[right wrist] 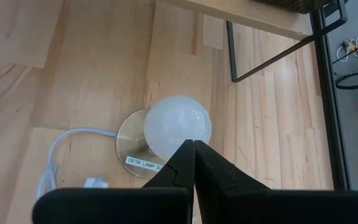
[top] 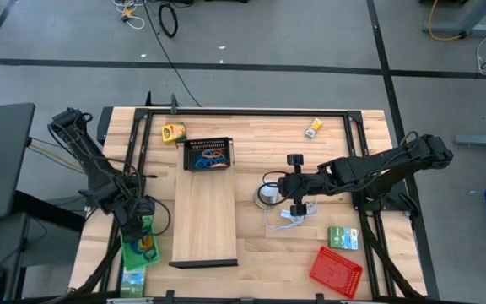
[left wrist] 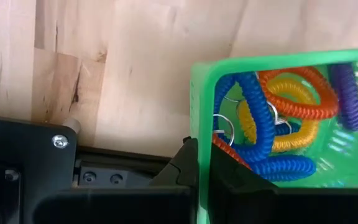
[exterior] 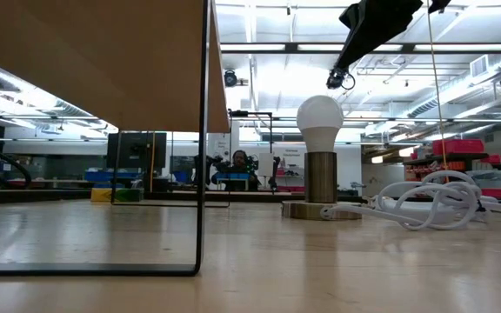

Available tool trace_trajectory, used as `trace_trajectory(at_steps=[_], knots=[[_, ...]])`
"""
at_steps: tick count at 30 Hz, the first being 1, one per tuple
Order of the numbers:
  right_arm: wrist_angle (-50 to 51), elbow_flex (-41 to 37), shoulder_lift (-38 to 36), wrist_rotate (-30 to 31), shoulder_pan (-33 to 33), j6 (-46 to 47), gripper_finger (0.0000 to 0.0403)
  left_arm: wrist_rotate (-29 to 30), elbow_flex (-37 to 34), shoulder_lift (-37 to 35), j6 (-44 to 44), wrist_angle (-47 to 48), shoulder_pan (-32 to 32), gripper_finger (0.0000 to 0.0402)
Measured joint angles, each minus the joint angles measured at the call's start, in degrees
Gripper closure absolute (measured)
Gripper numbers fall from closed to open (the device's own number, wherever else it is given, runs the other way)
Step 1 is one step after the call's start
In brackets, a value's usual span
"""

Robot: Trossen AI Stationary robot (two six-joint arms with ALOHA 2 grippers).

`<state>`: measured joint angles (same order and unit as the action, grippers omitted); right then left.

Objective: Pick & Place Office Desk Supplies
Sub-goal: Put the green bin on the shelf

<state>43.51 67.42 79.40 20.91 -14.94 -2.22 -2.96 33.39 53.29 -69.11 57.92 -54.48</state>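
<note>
**Left wrist view: jaws pinching the green tray's rim**

Your left jaws (left wrist: 199, 180) are clamped on the wall of the green tray (left wrist: 199, 112), one finger inside and one outside. In that tray lie coiled bands (left wrist: 272, 124) in blue, orange, yellow and purple, tangled together. From above, you see this tray at the bench's (top: 251, 245) near left edge, beside the long wooden board (top: 205, 215).

Your right jaws (right wrist: 194, 163) are closed on nothing, hovering just above the white globe of a desk lamp (right wrist: 176, 127) near the bench's middle; its white cord (top: 298, 215) is piled beside it.

At the board's far end, a black tray (top: 207, 154) holds more blue and orange bands. A yellow box (top: 173, 133) sits just left of it, a small yellow item (top: 314, 127) lies far right, and a green box (top: 342, 238) rests near a red tray (top: 336, 272).
</note>
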Motion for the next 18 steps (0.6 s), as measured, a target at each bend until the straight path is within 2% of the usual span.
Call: trace_trajectory(at_steps=[18], knots=[[-0.4, 0.0, 0.0, -0.3, 0.0, 0.3, 0.0396, 5.1, 18.6, -0.8, -0.4, 12.4, 0.2, 0.0395]])
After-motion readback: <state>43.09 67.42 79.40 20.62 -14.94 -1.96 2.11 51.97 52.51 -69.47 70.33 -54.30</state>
